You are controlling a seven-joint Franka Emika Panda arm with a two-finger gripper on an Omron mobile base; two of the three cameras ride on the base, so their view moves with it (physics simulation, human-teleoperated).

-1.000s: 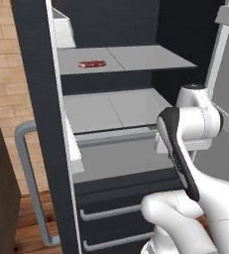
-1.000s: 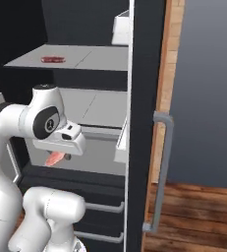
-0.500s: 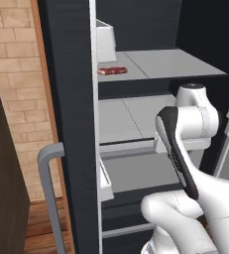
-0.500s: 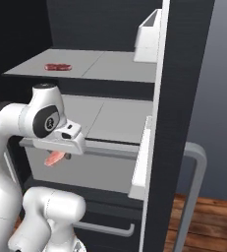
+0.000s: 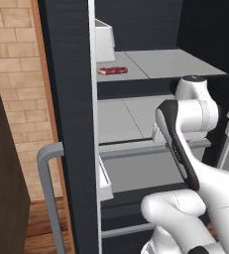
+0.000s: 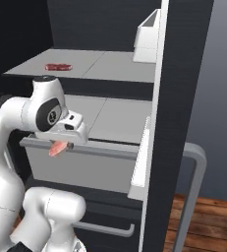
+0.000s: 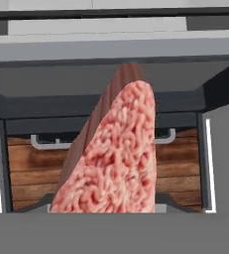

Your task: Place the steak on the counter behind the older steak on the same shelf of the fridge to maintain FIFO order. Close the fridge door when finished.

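My gripper [image 6: 62, 144] is shut on the pale pink steak [image 6: 57, 148], which hangs from it in front of the fridge's [image 6: 184, 59] lower shelf. Close up in the hand view, the steak [image 7: 118, 158] rises from the bottom edge, and the fingertips are hidden behind it. The older steak [image 5: 112, 70], dark red and flat, lies on the left part of the upper shelf [image 5: 170, 62]; from the right side the older steak [image 6: 58, 66] sits on that shelf [image 6: 110, 66] above and beyond my hand. The counter is out of view.
An open fridge door [image 5: 69, 124] with a grey handle [image 5: 44, 183] stands at left, another door [image 6: 176, 128] with its handle [image 6: 196, 187] at right. A white bin [image 6: 149, 42] sits on the inside of the open door, beside the upper shelf. Drawers [image 6: 80, 170] lie below; wooden floor [image 6: 203, 221] at right.
The base has driven, so both base pictures shifted sideways and the fridge doors slid across them. The arm still holds the pink steak a little higher than before.
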